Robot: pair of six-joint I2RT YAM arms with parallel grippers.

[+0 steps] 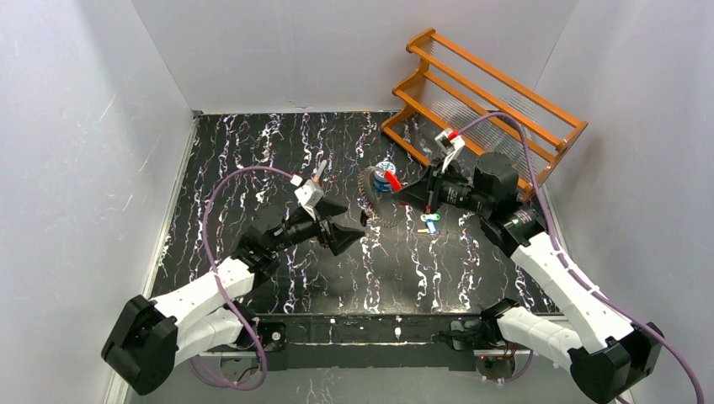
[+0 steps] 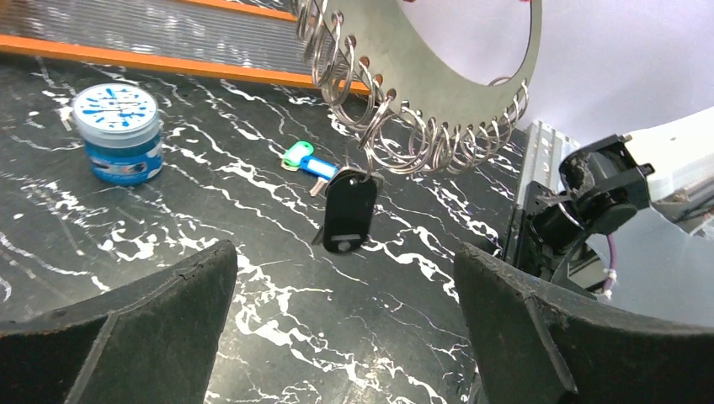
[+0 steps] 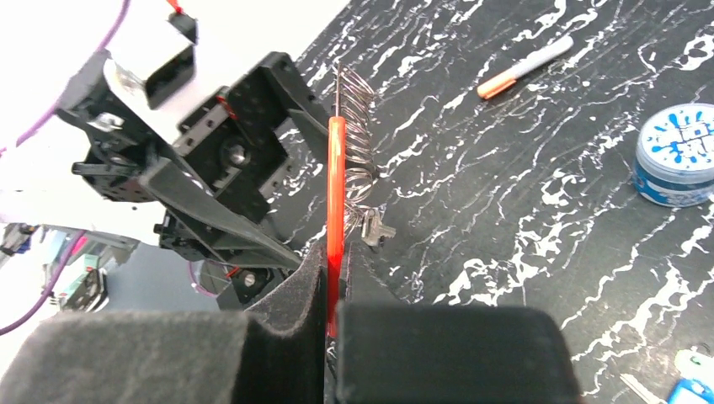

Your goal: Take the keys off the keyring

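The keyring (image 2: pixel 421 63) is a flat silvery crescent with several wire rings along its edge and a red section (image 3: pixel 336 185). It hangs above the table in front of my left gripper. A black key fob (image 2: pixel 349 210) and a small metal key (image 3: pixel 375 227) dangle from its rings. A green and a blue-headed key (image 2: pixel 303 160) lie loose on the table, and show in the top view (image 1: pixel 429 223). My right gripper (image 3: pixel 335 252) is shut on the red section (image 1: pixel 392 181). My left gripper (image 2: pixel 345 337) is open and empty, short of the fob (image 1: pixel 352 225).
A round blue tin (image 2: pixel 118 130) stands on the black marbled table, behind the keyring. An orange wire rack (image 1: pixel 484 97) lies at the back right. An orange-tipped white marker (image 3: pixel 522 67) lies on the table. White walls enclose the table.
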